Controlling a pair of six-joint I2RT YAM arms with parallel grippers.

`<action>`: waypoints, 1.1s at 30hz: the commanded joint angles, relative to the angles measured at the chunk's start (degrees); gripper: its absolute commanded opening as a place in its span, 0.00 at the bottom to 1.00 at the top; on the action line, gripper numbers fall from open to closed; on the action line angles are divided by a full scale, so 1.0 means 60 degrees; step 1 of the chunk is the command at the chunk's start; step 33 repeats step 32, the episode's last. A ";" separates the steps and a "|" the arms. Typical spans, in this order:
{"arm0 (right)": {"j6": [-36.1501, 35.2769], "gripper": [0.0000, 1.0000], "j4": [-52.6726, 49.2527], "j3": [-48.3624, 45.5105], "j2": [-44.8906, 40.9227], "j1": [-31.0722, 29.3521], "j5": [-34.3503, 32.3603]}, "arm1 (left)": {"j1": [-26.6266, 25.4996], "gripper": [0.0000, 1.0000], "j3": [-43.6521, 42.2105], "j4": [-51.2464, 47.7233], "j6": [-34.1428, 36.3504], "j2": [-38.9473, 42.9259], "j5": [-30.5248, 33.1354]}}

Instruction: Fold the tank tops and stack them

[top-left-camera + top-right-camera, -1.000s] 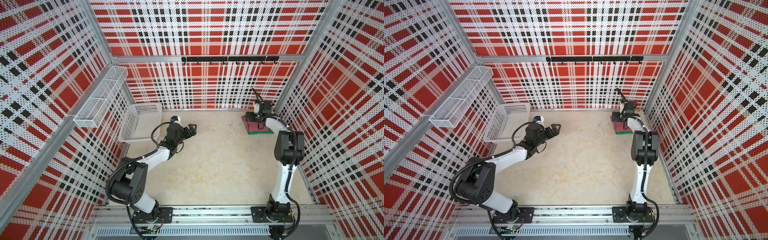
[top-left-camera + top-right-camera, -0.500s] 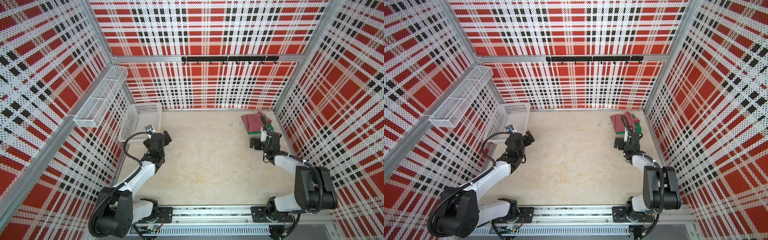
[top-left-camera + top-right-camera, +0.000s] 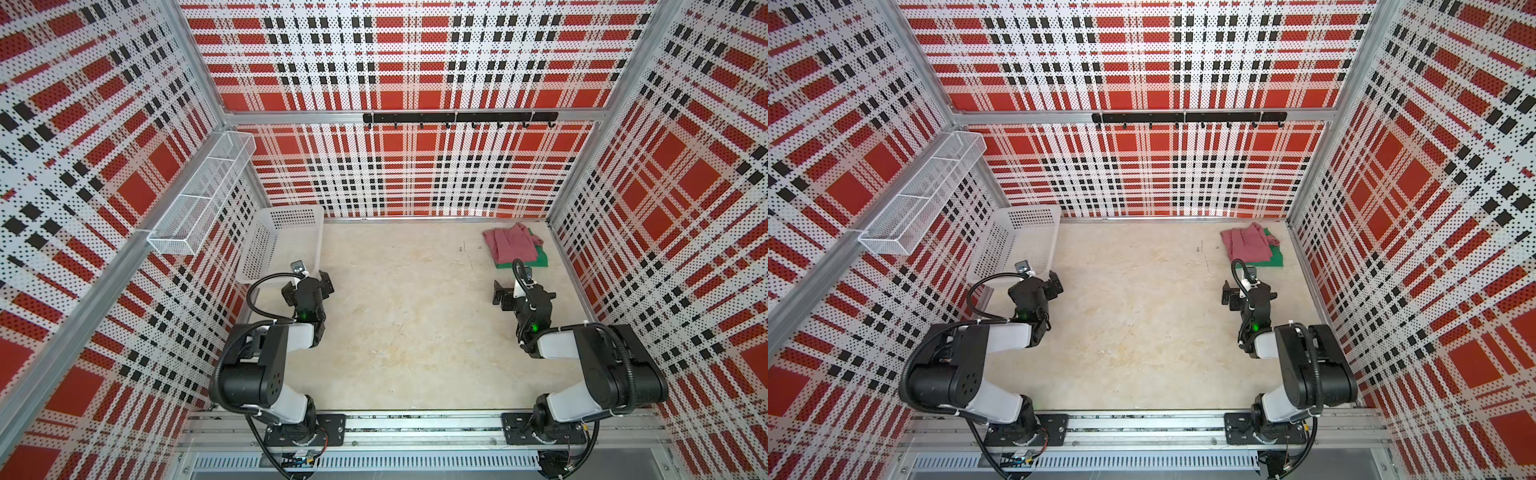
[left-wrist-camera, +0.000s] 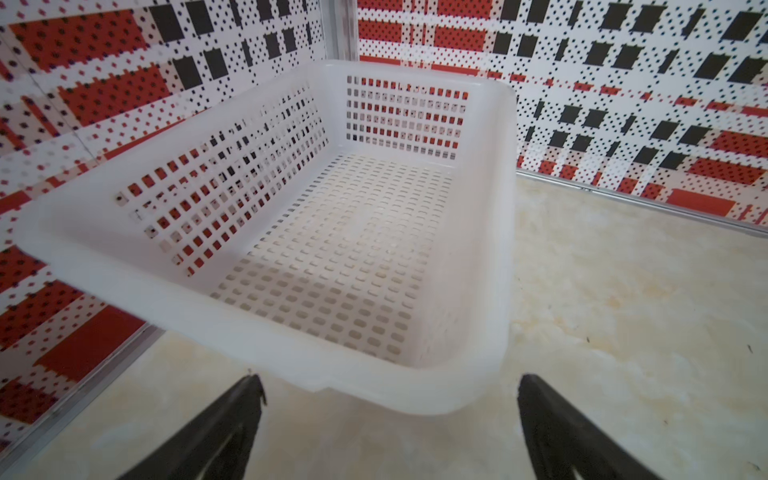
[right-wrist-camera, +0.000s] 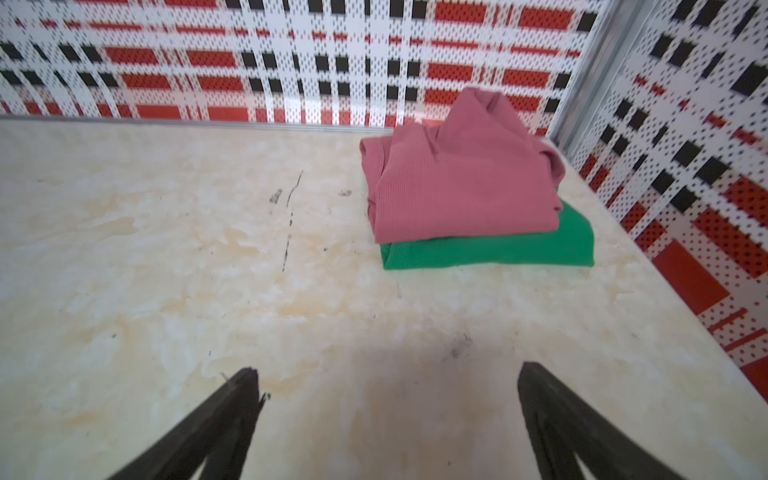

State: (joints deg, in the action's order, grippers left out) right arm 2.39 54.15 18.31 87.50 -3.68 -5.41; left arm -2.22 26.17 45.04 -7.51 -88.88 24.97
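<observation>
Tank tops sit stacked, pink over green, at 1 o'clock; both jaws gape empty, work judged done.

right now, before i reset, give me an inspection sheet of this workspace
surface: beige marbled table, few dark scuffs
job's things: pink tank top loosely folded atop folded green tank top, far right corner
clutter: white basket, empty, far left
grippers: left gripper open, facing basket; right gripper open, facing stack; both hold nothing
cables: black loop at each wrist, clear of cloth
surroundings: plaid perforated walls, wire shelf, hook rail
</observation>
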 commanded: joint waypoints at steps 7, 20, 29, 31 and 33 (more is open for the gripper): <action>-0.0136 1.00 0.1993 -0.0369 0.0311 0.0086 -0.0089 | 0.0026 0.98 -0.1953 0.4433 0.0649 0.0282 -0.0246; -0.0135 1.00 0.2193 -0.0383 0.0398 0.0072 -0.0249 | 0.0063 0.98 -0.2502 0.6161 0.0680 -0.0230 -0.0170; 0.0008 1.00 0.1836 -0.0187 0.0420 0.0218 -0.0020 | 0.0062 0.98 -0.2513 0.6176 0.0687 -0.0223 -0.0178; -0.0003 1.00 0.1945 -0.0244 0.0402 0.0218 -0.0066 | 0.0055 0.98 -0.2516 0.6176 0.0681 -0.0231 -0.0178; -0.0002 1.00 0.2043 -0.0302 0.0422 0.0218 -0.0159 | 0.0053 0.98 -0.2513 0.6176 0.0680 -0.0228 -0.0178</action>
